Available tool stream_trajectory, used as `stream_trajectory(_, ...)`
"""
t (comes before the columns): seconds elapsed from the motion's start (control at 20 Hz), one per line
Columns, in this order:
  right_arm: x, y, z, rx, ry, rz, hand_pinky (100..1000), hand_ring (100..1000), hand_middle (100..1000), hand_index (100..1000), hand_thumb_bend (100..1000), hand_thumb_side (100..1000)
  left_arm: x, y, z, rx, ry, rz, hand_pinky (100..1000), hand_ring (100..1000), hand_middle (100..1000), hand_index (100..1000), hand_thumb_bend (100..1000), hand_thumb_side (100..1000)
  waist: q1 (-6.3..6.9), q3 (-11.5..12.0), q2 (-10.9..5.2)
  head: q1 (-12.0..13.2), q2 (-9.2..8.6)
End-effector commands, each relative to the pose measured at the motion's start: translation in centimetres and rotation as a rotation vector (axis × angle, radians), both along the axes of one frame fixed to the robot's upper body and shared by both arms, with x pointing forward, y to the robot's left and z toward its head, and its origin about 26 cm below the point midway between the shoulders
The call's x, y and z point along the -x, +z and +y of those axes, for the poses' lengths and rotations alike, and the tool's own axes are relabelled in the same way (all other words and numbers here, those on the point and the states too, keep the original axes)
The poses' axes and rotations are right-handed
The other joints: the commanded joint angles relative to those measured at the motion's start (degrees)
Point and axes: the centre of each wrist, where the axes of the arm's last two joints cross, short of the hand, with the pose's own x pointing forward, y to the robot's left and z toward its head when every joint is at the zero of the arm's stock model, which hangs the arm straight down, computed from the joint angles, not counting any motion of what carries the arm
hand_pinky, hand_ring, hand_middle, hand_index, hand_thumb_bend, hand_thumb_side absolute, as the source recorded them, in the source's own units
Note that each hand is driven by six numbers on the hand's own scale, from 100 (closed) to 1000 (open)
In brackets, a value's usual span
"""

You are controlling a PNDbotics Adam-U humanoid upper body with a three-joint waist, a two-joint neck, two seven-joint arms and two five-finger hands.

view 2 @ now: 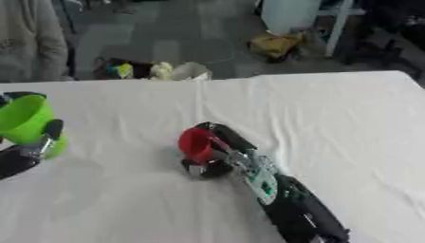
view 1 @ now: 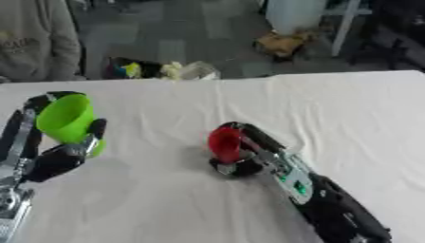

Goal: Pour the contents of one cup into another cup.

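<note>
Fingers [view 1: 249,135] of the right hand [view 1: 253,154] curled round a red cup [view 1: 224,144], thumb tucked under it at about 6 o'clock. Cup small, plain glossy red, tipped so its mouth faces roughly 9 o'clock, sitting low near the middle of the desk [view 1: 357,109]. Can't see what's inside it. Black forearm running off toward 5 o'clock.

Over at 9 o'clock from the red one, well apart: left hand [view 1: 62,156] wrapped round a green cup [view 1: 68,121], dark fingers [view 1: 96,129] up its right side. Bright lime, plain plastic look, bigger than the red, held above the cloth, tilted with its open mouth toward 11 o'clock. Contents hidden too.

White cloth covering the desk, a bit wrinkled, shadows under both cups.
</note>
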Motion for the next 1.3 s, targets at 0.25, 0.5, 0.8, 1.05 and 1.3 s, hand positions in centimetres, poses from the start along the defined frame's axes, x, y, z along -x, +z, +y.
stream_trajectory(0.25,0.1,2.0,-0.9,-0.040,-0.006,-0.049,872,863,100,503,100,301,0.2,1.3,1.1,-0.014,0.027,-0.044,407,346,387,710,169,319,0.19,-1.4,-1.53,-0.1,-0.40)
stream_trajectory(0.5,0.5,3.4,-0.5,-0.086,0.014,-0.063,872,864,104,503,100,297,0.4,1.5,1.8,-0.023,0.050,-0.047,407,344,386,709,169,317,0.20,-2.0,-2.01,-0.1,-0.30)
stream_trajectory(0.8,1.0,4.3,0.0,-0.119,0.042,-0.055,873,865,106,503,100,300,0.6,2.0,2.4,-0.071,0.055,-0.056,407,343,386,708,171,313,0.31,-2.5,-2.35,-0.1,-0.17)
stream_trajectory(1.05,1.1,4.6,0.6,-0.123,0.063,-0.053,874,865,110,504,100,305,0.6,2.3,2.4,-0.090,0.049,-0.063,408,339,383,701,191,300,0.54,-2.5,-2.57,-0.4,-0.15)
stream_trajectory(1.3,1.9,4.7,3.1,-0.110,0.169,-0.039,875,866,110,505,100,309,0.5,3.8,2.7,-0.264,0.040,-0.086,407,335,381,698,204,292,0.90,-2.7,-3.00,-0.7,-0.10)
